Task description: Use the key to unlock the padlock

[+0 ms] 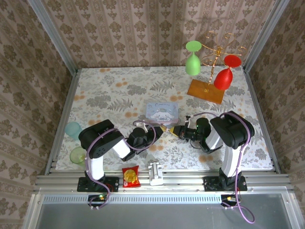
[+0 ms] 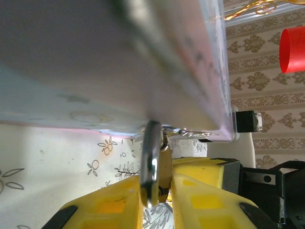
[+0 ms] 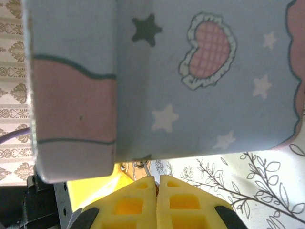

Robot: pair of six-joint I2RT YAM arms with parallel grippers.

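The brass padlock [image 2: 165, 169] with its silver shackle [image 2: 151, 162] stands upright between the yellow fingers [image 2: 109, 205] of my left gripper [image 2: 157, 176], which is shut on it. It is held just under the edge of the pale blue tin [image 2: 119, 62]. From above, the padlock [image 1: 165, 129] sits between my left gripper [image 1: 158, 132] and my right gripper [image 1: 177, 131], in front of the tin [image 1: 162, 112]. My right gripper [image 3: 157, 177] is shut on the thin silvery key [image 3: 147, 169]. The key points at the padlock's brass body [image 3: 132, 172], below the tin [image 3: 190, 71].
A gold rack on a wooden base [image 1: 206, 90] at the back right holds a green glass [image 1: 192, 59] and a red glass [image 1: 225, 74]. Two cups [image 1: 74, 129] stand at the left edge. A red packet [image 1: 130, 176] and a white block [image 1: 156, 172] lie on the front rail.
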